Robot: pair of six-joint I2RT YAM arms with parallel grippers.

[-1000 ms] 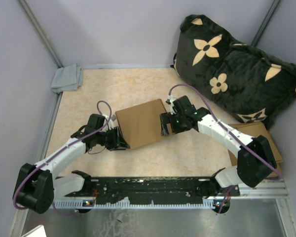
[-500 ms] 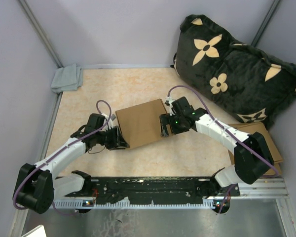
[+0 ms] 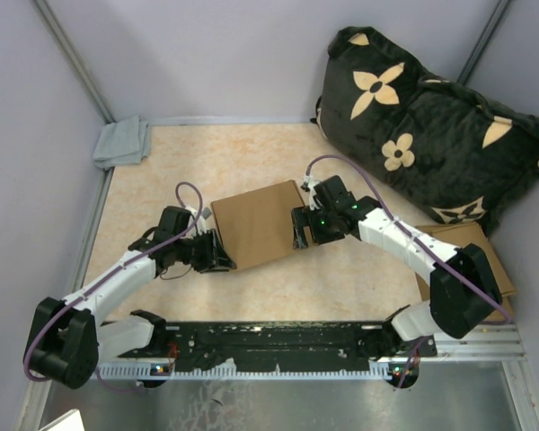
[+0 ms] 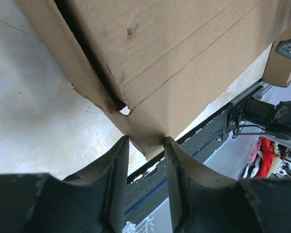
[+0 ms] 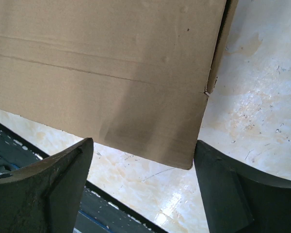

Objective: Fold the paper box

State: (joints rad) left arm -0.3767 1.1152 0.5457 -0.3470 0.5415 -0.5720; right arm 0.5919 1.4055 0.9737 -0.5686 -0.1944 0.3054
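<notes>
Noted both arms bent inward, low over the surface [image 3: 207, 162], wrists facing each other across the paper box [image 3: 256, 224]. Found the box lying flat mid-surface, skewed. Saw left fingers [image 4: 116, 184] pinching its near left corner; right fingers [image 5: 53, 189] spread wide at its right edge, a corner between them, unclamped. Logged flowered pillow [image 3: 431, 126] far right, cardboard [image 3: 485, 242] beside right elbow, grey cloth [image 3: 123, 142] in far left corner.

Paper box [image 3: 256, 224] between left jaws, right jaws; pillow [image 3: 431, 126] back right
</notes>
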